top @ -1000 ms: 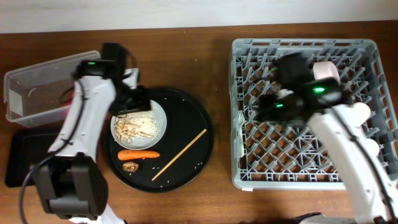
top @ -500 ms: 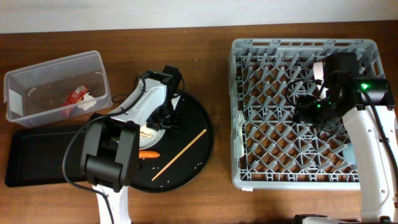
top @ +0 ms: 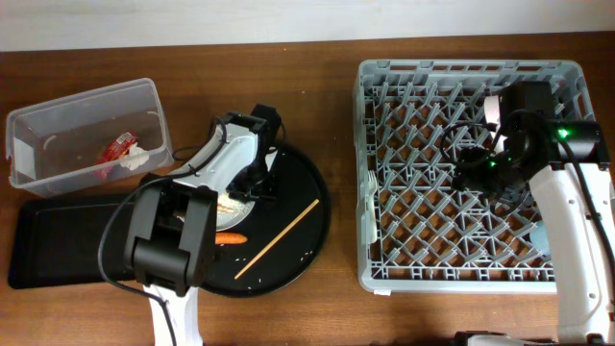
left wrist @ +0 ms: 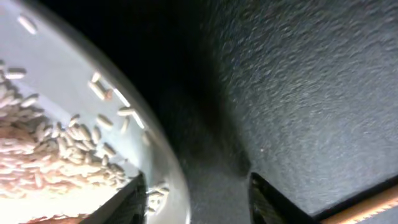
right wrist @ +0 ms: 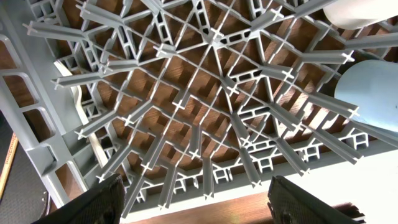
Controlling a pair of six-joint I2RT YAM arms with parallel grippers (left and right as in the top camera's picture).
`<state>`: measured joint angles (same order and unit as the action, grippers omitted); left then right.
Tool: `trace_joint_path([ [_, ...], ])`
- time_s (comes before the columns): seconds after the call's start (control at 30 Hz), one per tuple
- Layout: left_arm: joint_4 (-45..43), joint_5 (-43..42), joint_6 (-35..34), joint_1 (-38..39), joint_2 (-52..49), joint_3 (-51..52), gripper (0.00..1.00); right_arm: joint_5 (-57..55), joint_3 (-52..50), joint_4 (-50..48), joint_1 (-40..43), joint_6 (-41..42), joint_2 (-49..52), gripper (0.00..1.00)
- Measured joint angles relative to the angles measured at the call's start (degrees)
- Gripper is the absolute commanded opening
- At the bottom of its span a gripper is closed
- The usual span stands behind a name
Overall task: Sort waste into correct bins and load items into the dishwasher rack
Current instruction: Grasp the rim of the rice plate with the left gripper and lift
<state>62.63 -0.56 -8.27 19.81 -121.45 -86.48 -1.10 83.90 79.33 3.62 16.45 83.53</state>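
- On the brown wooden table [top: 336, 58], seen from overhead with 12 o'clock at the far edge, a round black tray [top: 309, 187] lies left of centre. A grey plastic dishwasher rack [top: 461, 67] fills the 3 o'clock side, and a bare strip of table runs between them.
- At 10 o'clock from the round tray stands a clear plastic bin [top: 58, 111] holding a red wrapper [top: 117, 146] and white crumpled paper [top: 131, 161]. A flat black rectangular tray [top: 48, 245] lies at 8 o'clock, just beside the bin's near edge.
- On the round tray, a white plate of rice [left wrist: 74, 124] sits in the 10 o'clock sector, mostly covered by the left arm.
- An orange carrot [top: 229, 238] lies at 7 o'clock on the tray.
- A thin wooden chopstick [top: 279, 238] runs diagonally from 6 toward 2 o'clock. The tray's sector from 12 to 3 o'clock is bare.
- The left gripper [left wrist: 196, 199] is moderately spread and straddles the plate's rim. One finger is over the rice side and the other over the black tray. Contact cannot be confirmed.
- The right gripper [right wrist: 208, 202] hangs over the rack's middle with its fingers wide apart and nothing between them. The grid beneath it is bare.
- In the rack, a pale blue dish [right wrist: 373, 87] sits at 4 o'clock, a white cup [top: 497, 104] at 1 o'clock, and a white utensil [top: 372, 192] along the 9 o'clock wall.
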Motion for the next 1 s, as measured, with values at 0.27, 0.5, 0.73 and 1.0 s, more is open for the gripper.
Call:
trace_joint_path([
  [0.27,-0.4,2.4,-0.1,-0.2,0.5,0.7,0.04,0.0,0.0,0.0,0.0,0.1,0.0,0.77],
  [0.5,-0.6,7.0,-0.4,0.4,0.8,0.7,0.0,0.0,0.0,0.2,0.0,0.0,0.0,0.77],
  [0.73,4.4,9.6,-0.4,0.4,0.0,-3.5,0.0,0.0,0.0,0.2,0.0,0.0,0.0,0.77],
  [1.0,14.7,12.9,-2.1,5.9,-0.2,-12.6,0.0,0.0,0.0,0.3,0.0,0.0,0.0,0.77],
])
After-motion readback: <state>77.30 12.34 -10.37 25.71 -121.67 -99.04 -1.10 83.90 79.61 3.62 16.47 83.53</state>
